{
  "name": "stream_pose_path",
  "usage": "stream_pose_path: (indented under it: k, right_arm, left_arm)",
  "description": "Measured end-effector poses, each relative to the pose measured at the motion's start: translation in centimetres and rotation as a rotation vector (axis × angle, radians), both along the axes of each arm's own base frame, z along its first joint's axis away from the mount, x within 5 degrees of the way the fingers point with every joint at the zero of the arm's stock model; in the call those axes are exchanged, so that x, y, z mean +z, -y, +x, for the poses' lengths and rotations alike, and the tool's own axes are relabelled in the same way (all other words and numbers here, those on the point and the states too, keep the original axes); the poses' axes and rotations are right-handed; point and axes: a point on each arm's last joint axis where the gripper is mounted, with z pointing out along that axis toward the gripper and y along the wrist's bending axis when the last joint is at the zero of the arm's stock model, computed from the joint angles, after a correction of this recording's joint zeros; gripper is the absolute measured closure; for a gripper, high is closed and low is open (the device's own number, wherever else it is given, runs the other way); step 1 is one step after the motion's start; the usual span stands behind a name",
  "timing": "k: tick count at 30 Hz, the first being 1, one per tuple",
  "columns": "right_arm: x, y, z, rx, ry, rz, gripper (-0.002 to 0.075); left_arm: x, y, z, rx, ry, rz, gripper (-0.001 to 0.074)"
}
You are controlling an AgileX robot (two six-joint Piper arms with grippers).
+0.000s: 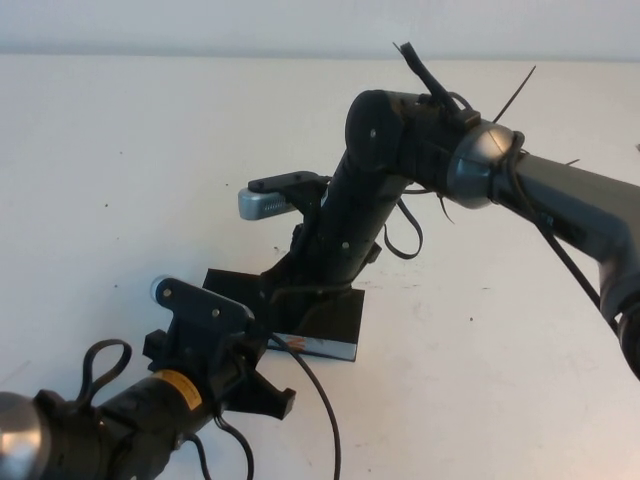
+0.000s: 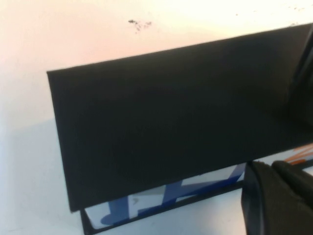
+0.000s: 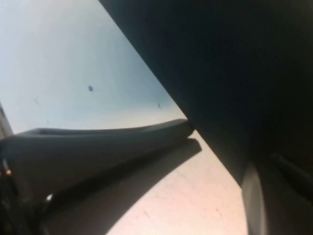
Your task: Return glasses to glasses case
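Observation:
The glasses case (image 1: 335,315) is a black box in the middle of the table, with blue, white and orange print (image 1: 325,346) on its near side. My right gripper (image 1: 297,285) reaches down to it from the far right. In the right wrist view it (image 3: 220,161) is open, one finger (image 3: 98,147) over the table and the other (image 3: 279,210) over the case's black surface (image 3: 234,73). My left gripper (image 1: 272,398) is at the middle of the case's near edge. The left wrist view shows the black flap (image 2: 171,112) above the print (image 2: 171,193). The glasses are hidden.
The table (image 1: 130,150) is plain white. My right arm's forearm (image 1: 580,200) crosses the right side above it. A loose black cable (image 1: 320,400) runs from the left arm toward the table's near side.

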Motion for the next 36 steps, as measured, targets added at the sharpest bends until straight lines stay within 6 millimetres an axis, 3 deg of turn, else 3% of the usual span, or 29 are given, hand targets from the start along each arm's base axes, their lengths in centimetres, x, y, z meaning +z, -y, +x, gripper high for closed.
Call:
stream_pose_path:
  k: [6, 10, 16, 22, 25, 29, 36]
  right_arm:
    - [0.3, -0.1, 0.0, 0.0, 0.007, 0.007, 0.0737]
    - [1.4, -0.3, 0.4, 0.002, 0.045, 0.027, 0.0737]
    - [4.8, -0.1, 0.5, 0.006, 0.145, 0.055, 0.0737]
    - [9.7, 1.4, -0.7, -0.011, 0.252, 0.063, 0.0737]
    - [12.4, 2.7, -2.2, -0.028, 0.296, 0.076, 0.0737]
    - [15.7, 5.5, -5.3, -0.08, 0.337, 0.063, 0.0737]
    - [17.0, 11.3, -12.8, -0.146, 0.366, 0.074, 0.0737]
  left_arm:
    - [0.1, 0.0, -0.1, -0.011, -0.003, 0.015, 0.0736]
    - [1.5, -0.2, -0.5, -0.025, -0.014, 0.011, 0.0736]
    - [6.1, -1.1, -2.0, -0.061, 0.033, -0.047, 0.0736]
    - [13.4, -3.8, -5.2, -0.113, 0.235, -0.17, 0.0736]
    - [16.3, -6.2, -7.3, -0.1, 0.362, -0.245, 0.0736]
    - [18.3, -10.3, -10.2, -0.006, 0.518, -0.342, 0.0736]
    - [16.6, -14.9, -14.8, 0.081, 0.705, -0.411, 0.0736]
